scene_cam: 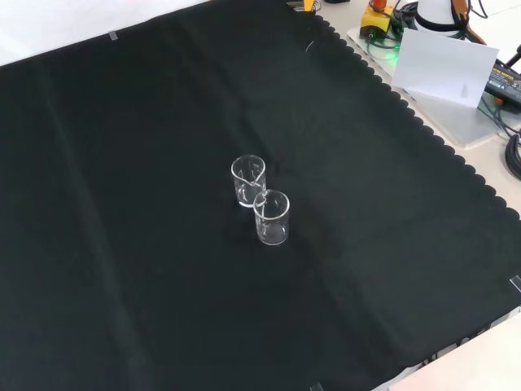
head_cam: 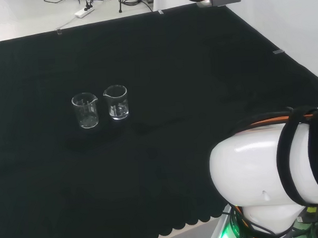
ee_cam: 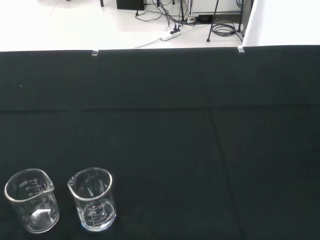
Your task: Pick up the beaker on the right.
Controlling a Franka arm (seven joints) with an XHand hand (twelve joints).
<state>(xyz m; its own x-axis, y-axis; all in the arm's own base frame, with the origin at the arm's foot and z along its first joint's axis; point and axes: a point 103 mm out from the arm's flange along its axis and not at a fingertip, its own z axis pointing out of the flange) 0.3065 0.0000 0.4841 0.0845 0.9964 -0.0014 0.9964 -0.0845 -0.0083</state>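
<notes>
Two small clear glass beakers stand upright and close together near the middle of the black cloth, one apparently empty, the other holding a little clear liquid. In the head view one beaker [head_cam: 85, 110] is on the left and the other beaker [head_cam: 116, 102] is just to its right. The front view shows them one behind the other, the farther beaker [scene_cam: 248, 181] above the nearer beaker [scene_cam: 272, 217]. In the wrist view the left beaker [ee_cam: 32, 207] and the right beaker [ee_cam: 92, 199] stand side by side at some distance. Nothing touches either one.
The arm's white link [head_cam: 267, 172] stands at the head view's lower right. The cloth's scalloped edge [scene_cam: 407, 106] runs along the arm's side, with a white sheet [scene_cam: 444, 65] and cables beyond it. A power strip [ee_cam: 167, 36] lies on the floor past the far edge.
</notes>
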